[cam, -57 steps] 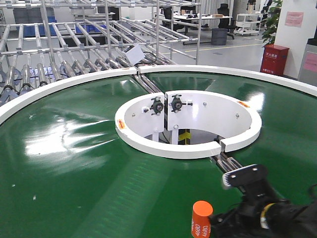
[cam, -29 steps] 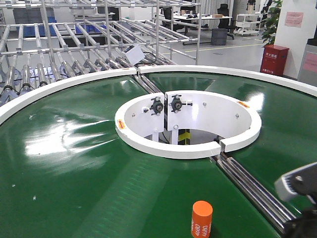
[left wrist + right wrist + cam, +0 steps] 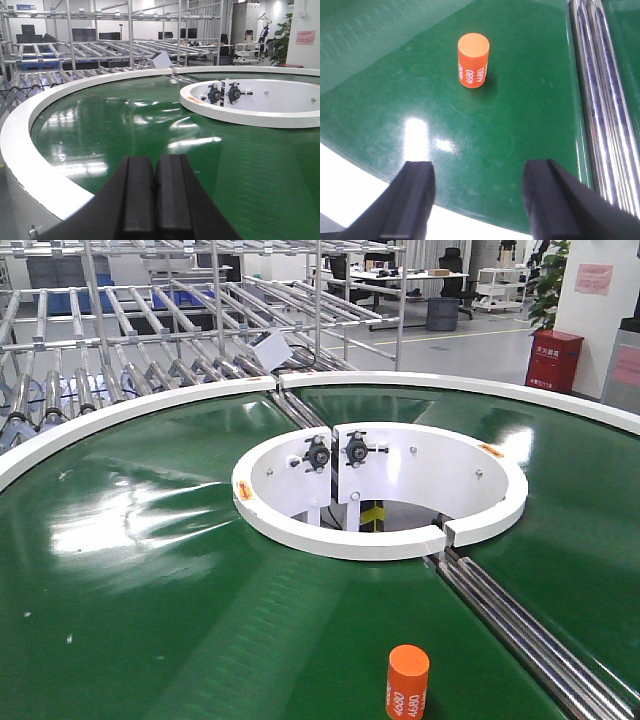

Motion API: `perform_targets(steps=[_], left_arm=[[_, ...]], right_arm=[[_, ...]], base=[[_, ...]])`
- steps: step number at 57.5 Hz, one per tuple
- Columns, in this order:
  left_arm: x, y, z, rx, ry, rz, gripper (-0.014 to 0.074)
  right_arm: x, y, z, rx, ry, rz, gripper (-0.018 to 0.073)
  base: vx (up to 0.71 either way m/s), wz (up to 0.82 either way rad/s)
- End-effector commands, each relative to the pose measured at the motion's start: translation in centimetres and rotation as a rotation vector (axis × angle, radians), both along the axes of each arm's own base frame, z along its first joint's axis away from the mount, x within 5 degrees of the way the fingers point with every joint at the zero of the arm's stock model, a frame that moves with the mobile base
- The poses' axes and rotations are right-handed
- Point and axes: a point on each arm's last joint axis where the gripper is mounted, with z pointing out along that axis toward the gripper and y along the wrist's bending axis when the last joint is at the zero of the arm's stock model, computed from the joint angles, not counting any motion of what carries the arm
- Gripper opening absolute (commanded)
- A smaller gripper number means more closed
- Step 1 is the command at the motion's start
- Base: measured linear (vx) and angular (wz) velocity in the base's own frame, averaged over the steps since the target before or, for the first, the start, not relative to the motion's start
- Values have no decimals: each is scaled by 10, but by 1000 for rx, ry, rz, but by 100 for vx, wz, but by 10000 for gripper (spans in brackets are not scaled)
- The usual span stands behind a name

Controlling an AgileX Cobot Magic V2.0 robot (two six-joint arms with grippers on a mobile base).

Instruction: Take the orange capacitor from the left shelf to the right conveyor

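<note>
The orange capacitor (image 3: 407,681) stands upright on the green belt of the right conveyor (image 3: 150,570), near its front edge, white "4680" on its side. In the right wrist view the orange capacitor (image 3: 472,60) stands well beyond my right gripper (image 3: 482,172), which is open and empty over the belt's white outer rim (image 3: 395,195). My left gripper (image 3: 154,167) is shut with nothing between its pads, hovering at the conveyor's (image 3: 165,125) left rim. The left shelf is out of view. Neither arm shows in the front view.
A white inner ring (image 3: 380,490) with bearings sits mid-conveyor. Silver rails (image 3: 520,630) cross the belt right of the capacitor, and the same rails (image 3: 600,100) show in the right wrist view. Sloped roller racks (image 3: 130,340) stand behind. A red box (image 3: 553,360) stands at the far right.
My right arm drew back from the capacitor to the right, leaving the front view. The capacitor stays standing in place on the belt.
</note>
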Motion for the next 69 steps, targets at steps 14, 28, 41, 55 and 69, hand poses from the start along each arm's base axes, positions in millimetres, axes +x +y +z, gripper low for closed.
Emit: perform_targets(steps=[14,28,41,55,69], left_arm=[[0,0,-3,-7,-61,-4,-6],[0,0,-3,-7,-61,-4,-6],[0,0,-3,-7,-61,-4,-6],[0,0,-3,-7,-61,-4,-6],[0,0,-3,-7,-61,-4,-6]], right_arm=[[2,-1,14,23,-90,-10,92],[2,-1,13,23,-86,-10,-12],[0,-2,15,21,-102,-11,-10],[-39,-32,-11,74,-391,-187,-10],[-78,-44,-76,98,-638,-286,-10]], base=[[0,0],[0,0],[0,0],[0,0],[0,0]])
